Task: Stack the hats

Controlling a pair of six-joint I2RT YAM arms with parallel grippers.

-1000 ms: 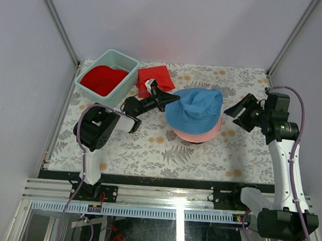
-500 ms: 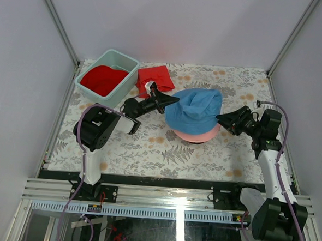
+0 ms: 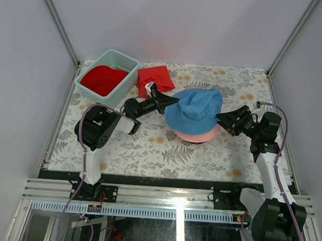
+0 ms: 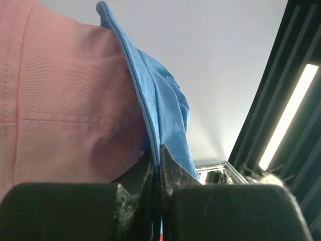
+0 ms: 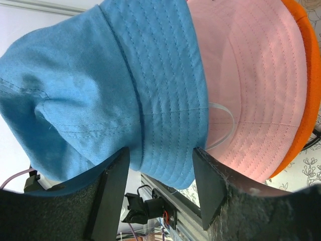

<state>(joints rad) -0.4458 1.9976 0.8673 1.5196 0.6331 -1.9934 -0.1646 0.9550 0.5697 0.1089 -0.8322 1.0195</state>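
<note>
My left hand [image 4: 159,150] is clenched on the blue hat [image 3: 194,111] brim; my right hand [image 5: 159,155] sits released, straddling its opposite edge.

Overhead; wrist cameras near blue hat [image 3: 194,111]

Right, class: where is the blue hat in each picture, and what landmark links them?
Top view: blue hat near the centre.
Left wrist: its brim runs up the middle, pinched in the left claw.
Right wrist: it fills the left half.
Shared landmark: the pink hat under it.
</note>
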